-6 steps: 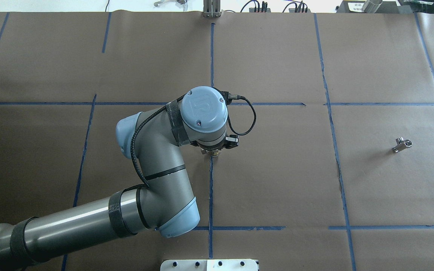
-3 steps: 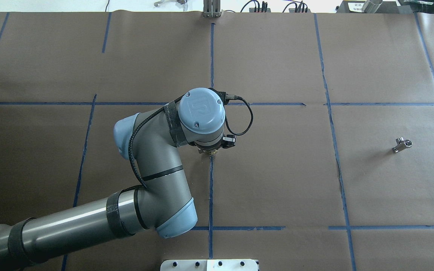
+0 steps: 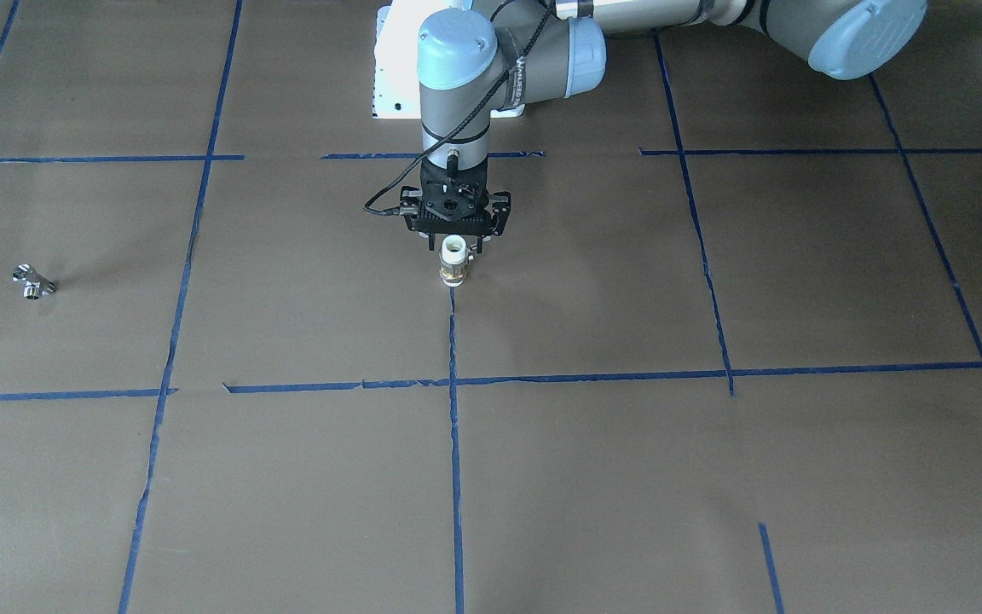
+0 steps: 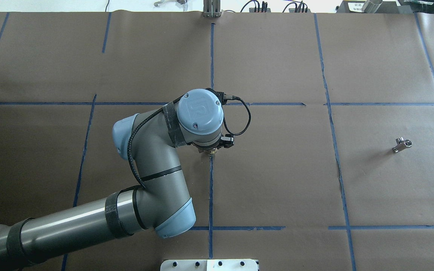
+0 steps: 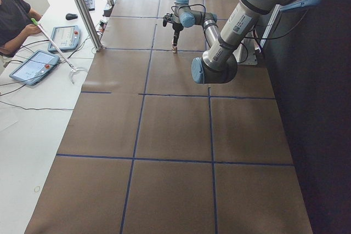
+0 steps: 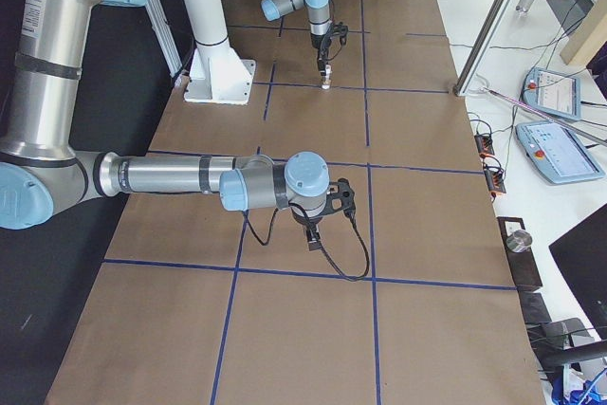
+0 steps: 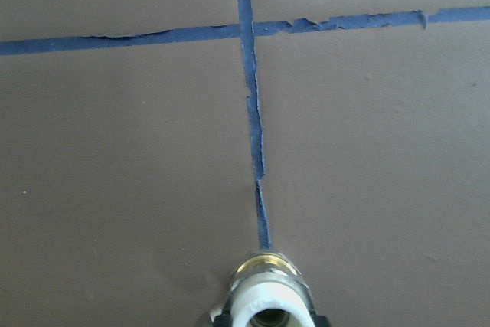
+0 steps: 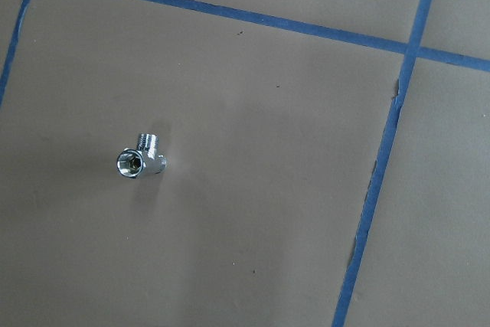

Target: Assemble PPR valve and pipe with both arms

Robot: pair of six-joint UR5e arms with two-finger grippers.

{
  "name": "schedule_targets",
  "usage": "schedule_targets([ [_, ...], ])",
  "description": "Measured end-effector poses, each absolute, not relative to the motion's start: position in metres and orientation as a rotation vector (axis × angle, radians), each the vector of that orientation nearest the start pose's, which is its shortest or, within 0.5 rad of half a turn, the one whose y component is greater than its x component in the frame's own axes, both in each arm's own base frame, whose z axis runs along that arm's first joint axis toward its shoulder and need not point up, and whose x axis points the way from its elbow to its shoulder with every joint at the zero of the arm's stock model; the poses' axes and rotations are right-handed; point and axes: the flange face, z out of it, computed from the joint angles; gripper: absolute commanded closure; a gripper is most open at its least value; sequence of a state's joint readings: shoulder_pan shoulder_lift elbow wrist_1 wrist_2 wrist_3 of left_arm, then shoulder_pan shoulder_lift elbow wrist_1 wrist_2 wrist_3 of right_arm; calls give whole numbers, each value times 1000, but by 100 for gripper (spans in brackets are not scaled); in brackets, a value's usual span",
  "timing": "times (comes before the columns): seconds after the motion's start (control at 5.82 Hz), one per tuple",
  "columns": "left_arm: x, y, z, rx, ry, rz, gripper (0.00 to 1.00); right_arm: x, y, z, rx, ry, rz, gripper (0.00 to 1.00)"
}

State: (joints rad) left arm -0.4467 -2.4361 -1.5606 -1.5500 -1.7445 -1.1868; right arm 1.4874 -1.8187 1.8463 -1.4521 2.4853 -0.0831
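While the left gripper (image 3: 454, 252) releases the upright pipe (image 3: 453, 264) at the table's (image 3: 627, 281) centre, over a blue tape line (image 3: 453, 341), the PPR valve (image 4: 402, 145) lies well apart at its 3 o'clock in the overhead view. Whether the right gripper (image 6: 313, 232) is open or closed cannot be told.

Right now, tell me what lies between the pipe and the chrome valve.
Between the pipe and the valve: only bare brown paper, crossed by one blue tape line, shown in the front-facing view.
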Motion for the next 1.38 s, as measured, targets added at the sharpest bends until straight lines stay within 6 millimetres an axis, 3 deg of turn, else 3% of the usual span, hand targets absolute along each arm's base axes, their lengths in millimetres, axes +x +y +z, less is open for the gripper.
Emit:
schedule_targets([
  [0.34, 576, -408, 107, 204, 898, -9, 0, 10, -393, 615, 105, -917, -225, 0],
  [0.52, 558, -401, 101, 213, 932, -18, 0, -9, -395, 613, 77, -915, -217, 1],
  [0.86, 518, -384, 117, 226, 969, -19, 0, -74, -407, 590, 55, -887, -134, 2],
  [1.2, 511, -381, 120, 230, 976, -19, 0, -128, -422, 571, 51, -856, -75, 2],
  [1.38, 511, -381, 120, 231, 976, -19, 0, -146, -433, 573, 39, -841, -60, 4],
])
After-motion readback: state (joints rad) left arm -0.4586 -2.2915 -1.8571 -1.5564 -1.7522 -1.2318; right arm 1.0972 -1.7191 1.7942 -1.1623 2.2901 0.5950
